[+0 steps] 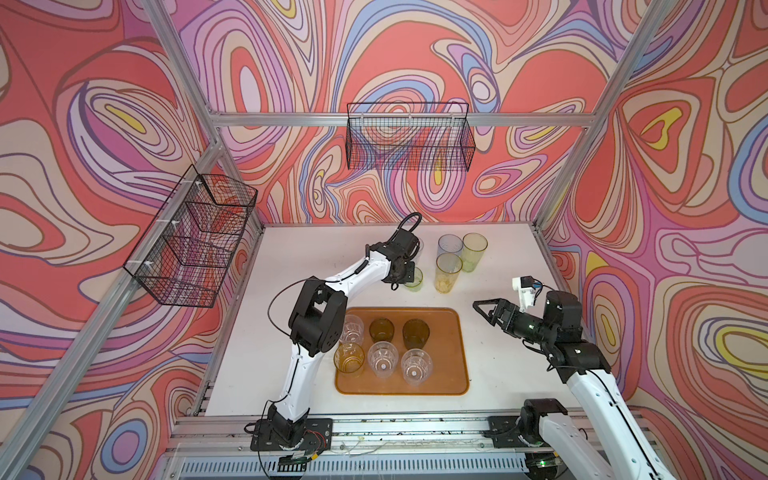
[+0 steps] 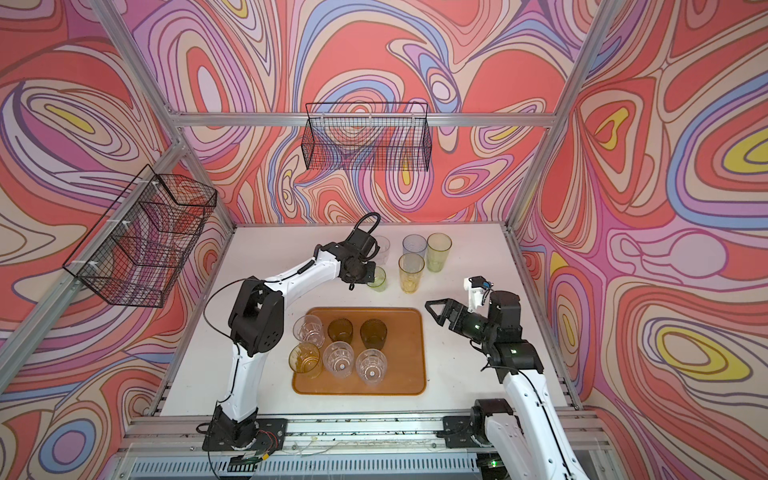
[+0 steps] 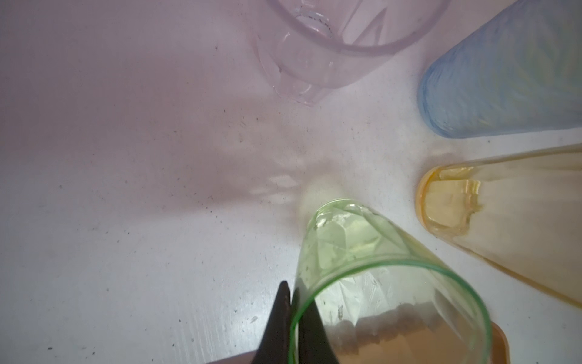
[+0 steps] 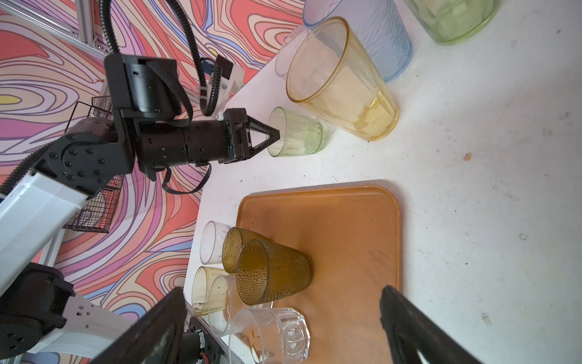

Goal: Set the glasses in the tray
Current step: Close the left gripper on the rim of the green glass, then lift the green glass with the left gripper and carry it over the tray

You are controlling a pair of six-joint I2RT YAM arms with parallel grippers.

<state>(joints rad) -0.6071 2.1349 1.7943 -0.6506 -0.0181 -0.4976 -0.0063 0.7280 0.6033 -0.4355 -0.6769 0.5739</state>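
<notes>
Nearest: tray [image 1: 446, 332], long side running left to right, six short glasses [image 1: 416, 332] upright in two rows over its left and middle, right third bare. Just right of it, above the table [image 1: 507, 374]: my right gripper [image 1: 482, 313], jaws spread wide, holding nothing. Just beyond the tray's far rim: green glass [image 4: 297, 132], a little tilted, just off the table, its wall pinched at the rim by my left gripper [image 4: 276, 135], one finger inside and one outside. The tray lies nearward of this hand, and I judge the bare third the open room. Just right of the green glass: yellow tall glass [image 1: 448, 272], a close neighbour to clear. Farther: grey-blue glass [image 1: 450, 246] and yellow-green glass [image 1: 474, 251]. Far left of those: clear glass [image 2: 381, 247].
</notes>
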